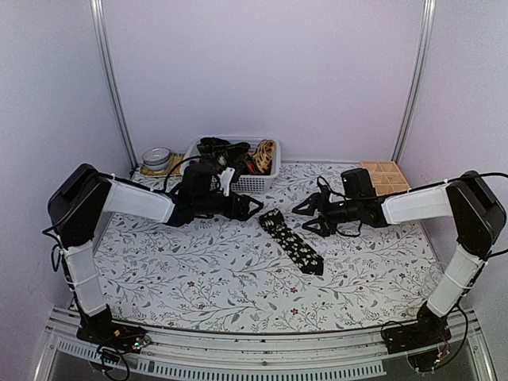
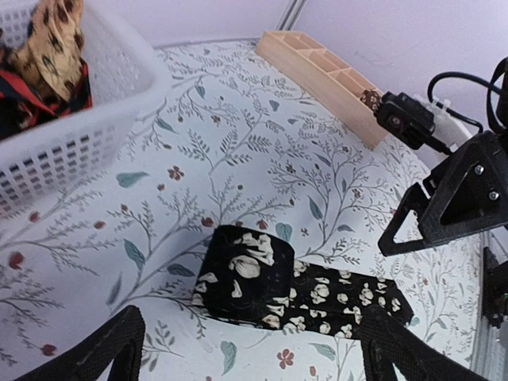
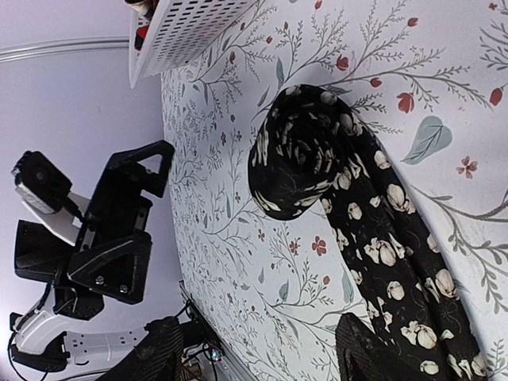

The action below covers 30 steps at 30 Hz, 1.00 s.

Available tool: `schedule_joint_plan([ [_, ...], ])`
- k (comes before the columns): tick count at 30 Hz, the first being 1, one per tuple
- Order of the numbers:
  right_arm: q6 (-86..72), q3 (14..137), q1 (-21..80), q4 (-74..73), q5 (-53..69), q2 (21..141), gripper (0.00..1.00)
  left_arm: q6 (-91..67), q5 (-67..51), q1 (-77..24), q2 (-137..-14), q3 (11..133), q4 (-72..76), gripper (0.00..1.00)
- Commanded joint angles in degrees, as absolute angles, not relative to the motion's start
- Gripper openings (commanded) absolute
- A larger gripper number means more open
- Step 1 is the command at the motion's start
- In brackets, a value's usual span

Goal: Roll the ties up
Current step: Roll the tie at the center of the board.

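A black tie (image 1: 292, 243) (image 2: 262, 282) (image 3: 325, 167) printed with pale flowers lies diagonally on the counter (image 1: 198, 270). Its far end is wound into a loose roll and the rest lies flat and unrolled. A tan tie (image 1: 267, 149) (image 2: 55, 36) and a red tie (image 2: 44, 89) lie heaped in the white basket (image 1: 252, 184).

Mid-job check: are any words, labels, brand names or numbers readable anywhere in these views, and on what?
No text is readable in any view.
black flowered tie: pattern only, no lettering shows.
white basket: no markings visible.
wooden tray: no markings visible.
round tin: too small to tell whether it carries a label.
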<state>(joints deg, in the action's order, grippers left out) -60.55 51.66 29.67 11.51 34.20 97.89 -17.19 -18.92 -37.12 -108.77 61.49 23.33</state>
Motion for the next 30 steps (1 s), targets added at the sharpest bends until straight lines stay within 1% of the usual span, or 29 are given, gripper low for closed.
schedule_joint_plan([
  [1,-58.64,54.42,30.53,9.67,31.97,101.83,0.63,-26.1,-30.37,-34.7,-115.86,63.63,27.91,0.91],
  [3,-58.71,55.55,30.71,9.99,32.2,103.52,0.59,-27.83,-32.93,-33.93,-118.74,65.08,29.01,0.88],
  [9,-59.61,60.4,32.06,12.01,32.9,109.9,0.48,-31.05,-34.44,-32.56,-123.64,67.26,30.98,0.8],
  [13,-60.84,63.71,33.05,15.52,34.66,113.49,0.41,-31.98,-34.97,-32.23,-124.36,67.32,32.17,0.79],
  [16,-61.19,66.33,33.65,15.49,34.63,115.48,0.37,-32.22,-35.18,-32.09,-124.67,67.24,32.69,0.79],
  [22,-61.08,70.62,33.66,14.36,34.74,120.66,0.33,-32.85,-36.04,-31.78,-125.61,67.37,33.58,0.77],
  [30,-60.7,69.63,33.84,13.17,34.27,123.37,0.33,-33.7,-38.06,-31.55,-127.76,69.3,33.66,0.77],
])
